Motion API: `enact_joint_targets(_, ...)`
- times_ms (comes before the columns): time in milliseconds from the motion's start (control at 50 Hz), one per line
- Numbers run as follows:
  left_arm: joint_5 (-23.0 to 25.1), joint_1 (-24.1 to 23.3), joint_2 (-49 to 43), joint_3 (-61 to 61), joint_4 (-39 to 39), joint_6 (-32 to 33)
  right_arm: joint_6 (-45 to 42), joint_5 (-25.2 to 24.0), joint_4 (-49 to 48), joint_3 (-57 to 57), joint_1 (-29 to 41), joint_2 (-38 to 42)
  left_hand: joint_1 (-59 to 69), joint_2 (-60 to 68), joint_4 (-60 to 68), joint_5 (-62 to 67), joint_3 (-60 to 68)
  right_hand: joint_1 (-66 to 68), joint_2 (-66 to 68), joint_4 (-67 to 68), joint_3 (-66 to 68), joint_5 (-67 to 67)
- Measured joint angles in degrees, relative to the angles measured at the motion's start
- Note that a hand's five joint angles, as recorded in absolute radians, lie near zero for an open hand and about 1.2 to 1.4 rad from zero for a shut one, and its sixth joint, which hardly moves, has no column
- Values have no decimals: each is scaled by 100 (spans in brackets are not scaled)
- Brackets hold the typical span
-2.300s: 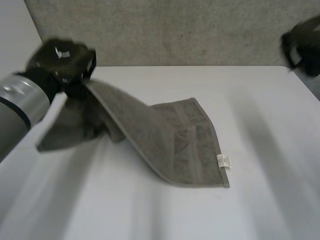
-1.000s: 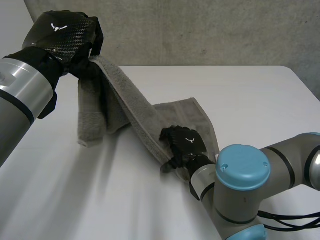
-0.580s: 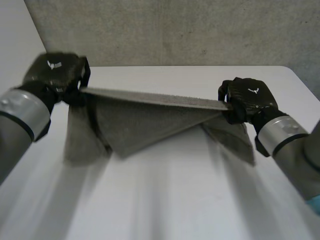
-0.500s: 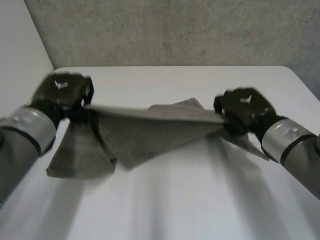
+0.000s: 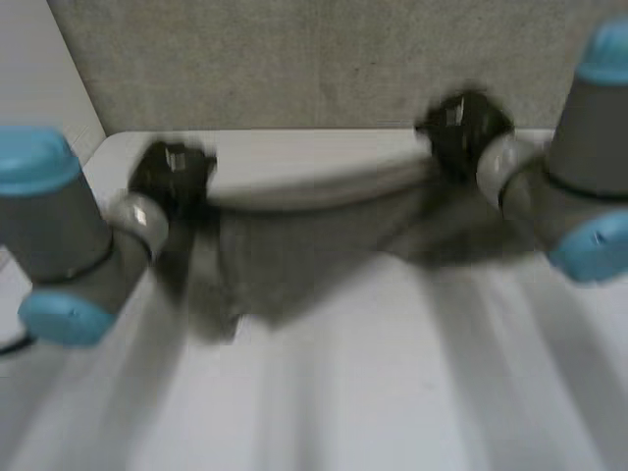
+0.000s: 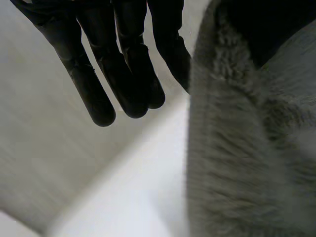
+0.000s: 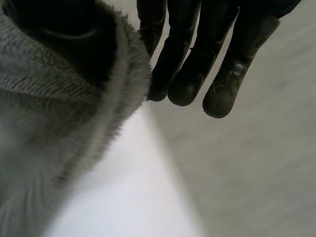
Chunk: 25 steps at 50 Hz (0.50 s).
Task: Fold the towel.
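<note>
The towel (image 5: 294,245) is held up over the far half of the table (image 5: 392,392), stretched from left to right between the two hands. Its top edge runs as a slightly sagging band from the left hand (image 5: 175,175), at the far left, to the right hand (image 5: 461,126), at the far right and a little higher. The rest of the cloth hangs below that edge toward the near side. Its lower left part reaches lowest; whether it touches the table cannot be told.

In the left wrist view, the left hand's fingers (image 6: 123,74) are straight and close together. The towel's edge rises just beside them and runs in between the nearest finger and the dark thumb, so the hand pinches the cloth at its left end.

In the right wrist view, the right hand's fingers (image 7: 197,59) are likewise straight. The towel's edge curls over the thumb and presses against the nearest finger, so this hand pinches the right end.

A grey wall (image 5: 294,59) stands behind the table's far edge.
</note>
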Motion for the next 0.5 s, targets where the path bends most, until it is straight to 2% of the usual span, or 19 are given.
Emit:
enact_joint_targets(100,-160,-17,259,1112,1206,-126,365,92,-1361,-1087,115,-79,0,0,0,19,0,0,11,0,0,0)
enact_joint_targets(160,-331,-17,483,1326,1925,-242,593,88,-1979,-1198,134,-257,0,0,0,20,0,0,11,0,0,26)
enact_joint_targets(220,-479,-15,648,1229,2372,-324,721,59,-2157,-1101,139,-396,0,0,0,51,0,0,11,0,0,38)
enact_joint_targets(280,-554,-8,719,968,2500,-365,743,25,-1960,-953,139,-464,0,0,0,50,0,0,11,0,0,38)
enact_joint_targets(380,-593,29,726,145,2433,-387,609,-37,-1093,-436,137,-480,0,1,0,50,1,0,11,1,0,38)
enact_joint_targets(500,-491,115,615,-1273,2337,-354,222,-70,-380,834,91,-470,1,1,0,50,2,0,11,1,0,38)
